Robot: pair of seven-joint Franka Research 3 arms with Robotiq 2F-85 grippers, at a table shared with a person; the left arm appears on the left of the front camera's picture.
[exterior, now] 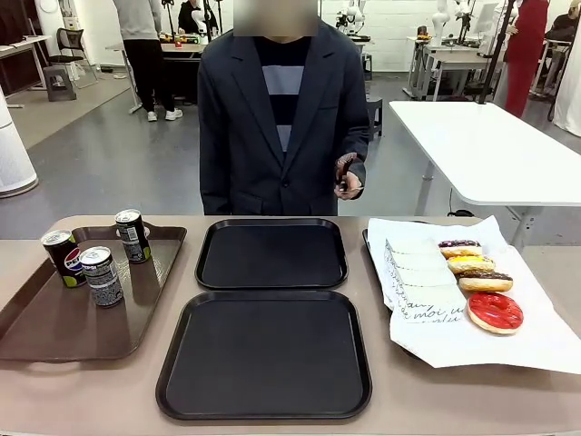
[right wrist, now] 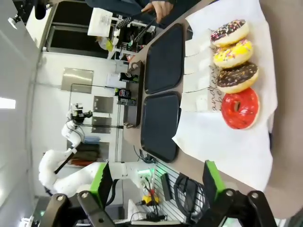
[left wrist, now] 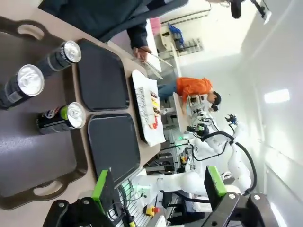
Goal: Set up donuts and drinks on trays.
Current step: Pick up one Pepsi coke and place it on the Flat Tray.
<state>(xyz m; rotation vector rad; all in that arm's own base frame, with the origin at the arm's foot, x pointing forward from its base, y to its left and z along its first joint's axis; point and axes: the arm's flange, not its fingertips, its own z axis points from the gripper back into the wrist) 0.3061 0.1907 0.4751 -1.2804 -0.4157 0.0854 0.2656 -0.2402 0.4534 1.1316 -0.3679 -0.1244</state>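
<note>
Four donuts (right wrist: 236,78) lie well ahead of the right tool (right wrist: 157,183), jaws apart; three cans (left wrist: 59,118) ahead of the left tool (left wrist: 158,189), also apart; two black trays (exterior: 270,254) between them.

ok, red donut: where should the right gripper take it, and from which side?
From above, jaws spanning its bare left side and right edge. The red donut lies flat at the near end of the row, far edge against the chocolate donut, so the left and right sides look freer.
</note>
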